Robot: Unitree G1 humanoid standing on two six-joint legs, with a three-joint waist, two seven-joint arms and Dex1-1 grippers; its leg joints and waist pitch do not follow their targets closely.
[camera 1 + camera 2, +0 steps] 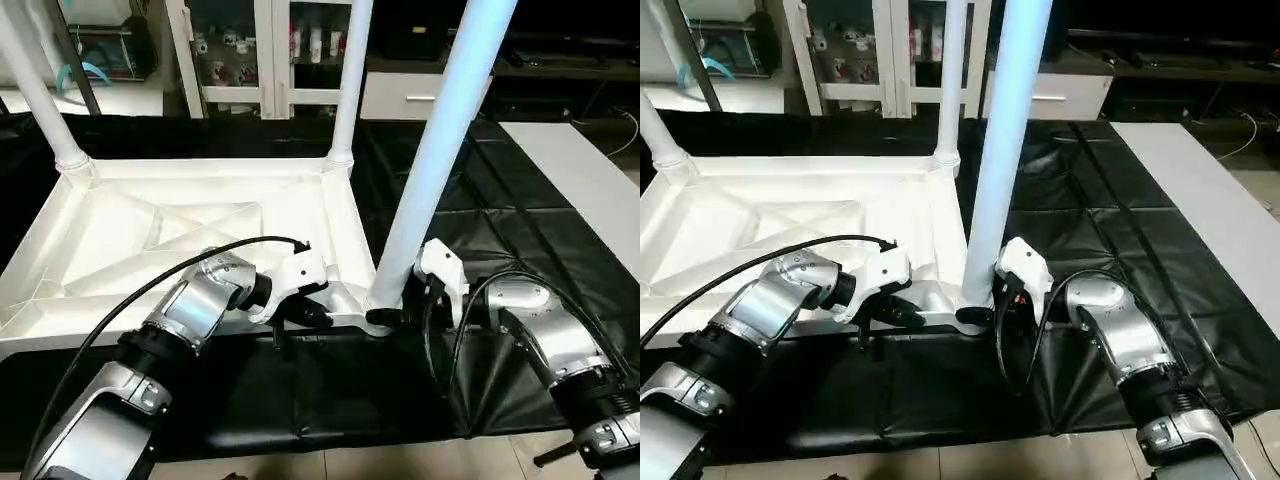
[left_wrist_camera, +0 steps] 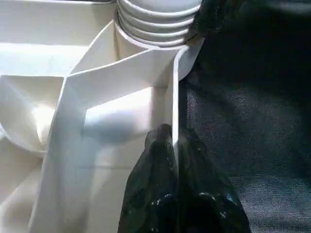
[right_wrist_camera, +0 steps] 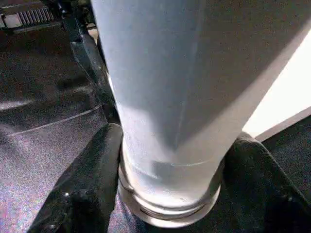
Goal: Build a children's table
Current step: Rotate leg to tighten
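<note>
Fingers (image 3: 85,189) of the right gripper (image 1: 392,316) are seen on either side of the base of the nearest leg (image 1: 440,140), close against it near its ribbed foot; whether a firm clamp is made on the tube cannot be told. That leg is stood, slightly tilted, in the near right corner socket of the tabletop (image 1: 180,215). Beside it, the left gripper (image 1: 305,315) is closed on the thin near rim wall of the tabletop, with 1 finger (image 2: 155,155) on each side of the wall, just by the same corner. The tabletop is laid ribbed side up on the black-covered work table (image 1: 480,200). Farther off, 2 more legs (image 1: 350,80) are stood upright in the far corner sockets, and cabinets (image 1: 270,50) are seen behind.
</note>
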